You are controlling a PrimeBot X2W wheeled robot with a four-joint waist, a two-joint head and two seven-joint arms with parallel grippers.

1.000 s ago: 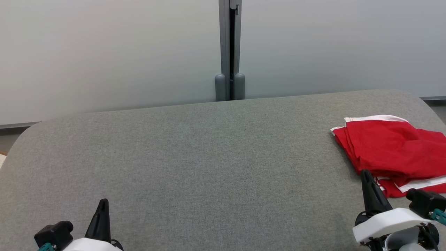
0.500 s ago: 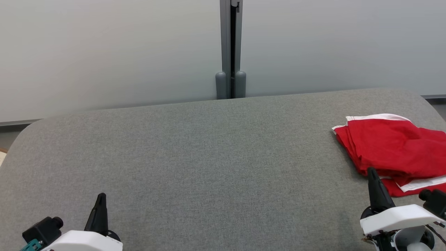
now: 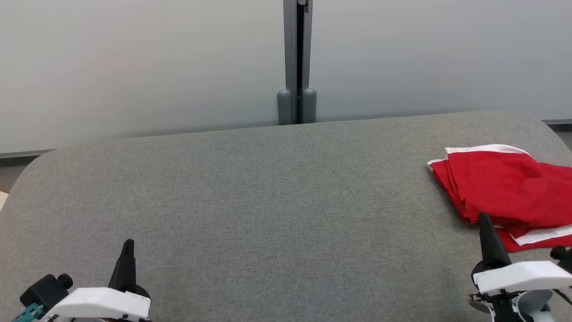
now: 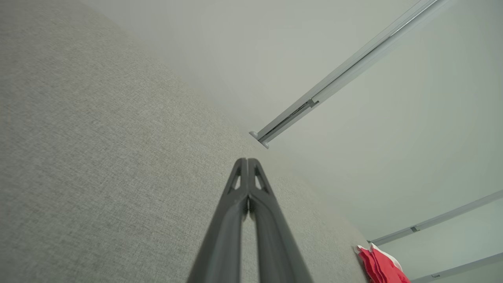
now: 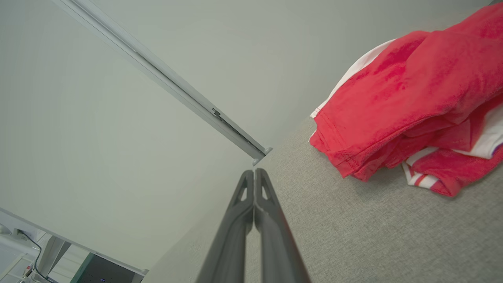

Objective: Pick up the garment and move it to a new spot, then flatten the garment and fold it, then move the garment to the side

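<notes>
Well, garment (image 3: 505,188) sits loosely folded at bench (image 3: 268,201) right end, nr the edge. My R claw (image 3: 484,220) near its hem, L claw (image 3: 128,245) well apart; both closed, holding nothing. Risk: R tip snags hem, drags it off.

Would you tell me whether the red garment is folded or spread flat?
Folded, roughly: the garment lies bunched in several layers, their edges stacked along one side.
</notes>
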